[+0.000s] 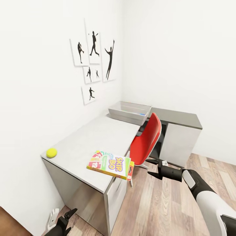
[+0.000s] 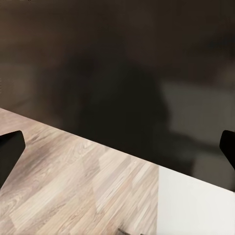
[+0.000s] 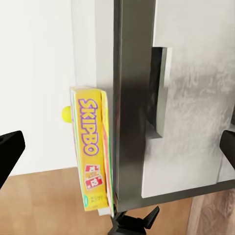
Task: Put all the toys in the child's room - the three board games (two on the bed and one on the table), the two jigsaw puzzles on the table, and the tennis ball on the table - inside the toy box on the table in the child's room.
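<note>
Now the Skip-Bo box [image 1: 110, 164] is lying on the table's [image 1: 88, 141] near right edge, partly overhanging it. Right gripper [image 1: 154, 167] is hovering just beside it, jaws wide, holding nothing. Left gripper [image 1: 67, 219] is hanging low near the floor, jaws spread. Ball [image 1: 51, 152] is sitting at the table's left edge, toy box [image 1: 129, 112] at its far end.

Bright, even, diffuse light fills the rendered room, with white walls near overexposure and no visible lamp. Shadows are soft: a faint one lies under the table [image 1: 98, 137], darker beneath the red chair [image 1: 146, 141]. Wall lines stay straight toward the head view's edges. The left wrist view is dim and blurred, a dark smeared surface above sharper wooden floor [image 2: 73, 186].
</note>
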### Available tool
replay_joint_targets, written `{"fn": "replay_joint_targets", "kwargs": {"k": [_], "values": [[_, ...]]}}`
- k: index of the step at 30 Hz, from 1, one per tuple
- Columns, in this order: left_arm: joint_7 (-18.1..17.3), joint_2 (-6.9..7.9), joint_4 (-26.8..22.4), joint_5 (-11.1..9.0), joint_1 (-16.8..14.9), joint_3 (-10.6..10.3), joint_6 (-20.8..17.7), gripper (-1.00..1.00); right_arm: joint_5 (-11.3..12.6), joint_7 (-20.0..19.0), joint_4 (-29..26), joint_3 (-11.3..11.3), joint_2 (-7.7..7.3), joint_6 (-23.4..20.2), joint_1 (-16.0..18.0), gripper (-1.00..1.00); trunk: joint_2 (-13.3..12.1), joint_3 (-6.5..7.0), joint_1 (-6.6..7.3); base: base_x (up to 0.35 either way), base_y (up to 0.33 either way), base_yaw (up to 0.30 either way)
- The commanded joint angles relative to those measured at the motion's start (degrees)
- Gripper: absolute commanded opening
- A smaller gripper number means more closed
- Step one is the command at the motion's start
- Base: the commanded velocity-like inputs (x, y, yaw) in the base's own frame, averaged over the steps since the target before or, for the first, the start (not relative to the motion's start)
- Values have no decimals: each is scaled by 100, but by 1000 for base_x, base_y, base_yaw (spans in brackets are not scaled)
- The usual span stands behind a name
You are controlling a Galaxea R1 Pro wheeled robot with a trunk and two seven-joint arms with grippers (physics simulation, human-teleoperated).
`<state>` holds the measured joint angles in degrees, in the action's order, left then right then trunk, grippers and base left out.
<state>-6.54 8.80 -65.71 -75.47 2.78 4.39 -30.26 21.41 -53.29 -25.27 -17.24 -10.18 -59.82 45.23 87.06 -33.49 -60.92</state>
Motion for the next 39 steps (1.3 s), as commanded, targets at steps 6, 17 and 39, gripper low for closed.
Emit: {"fn": "replay_joint_targets", "kwargs": {"k": [6, 17, 39], "values": [[-5, -1, -3, -18, -1, 9, -32, 100, -40, -28, -1, -25, 5, -18, 4, 100, 3, -4, 0, 0, 0, 135], [-7, -1, -3, -11, 0, 9, -32, 100, -41, -25, -3, -25, 7, -18, 4, 100, 3, -4, 0, 0, 0, 133], [-14, -1, -3, -3, 3, 8, -32, 100, -40, -24, -4, -25, 7, -18, 4, 100, 3, -4, 0, 0, 0, 20]]}}
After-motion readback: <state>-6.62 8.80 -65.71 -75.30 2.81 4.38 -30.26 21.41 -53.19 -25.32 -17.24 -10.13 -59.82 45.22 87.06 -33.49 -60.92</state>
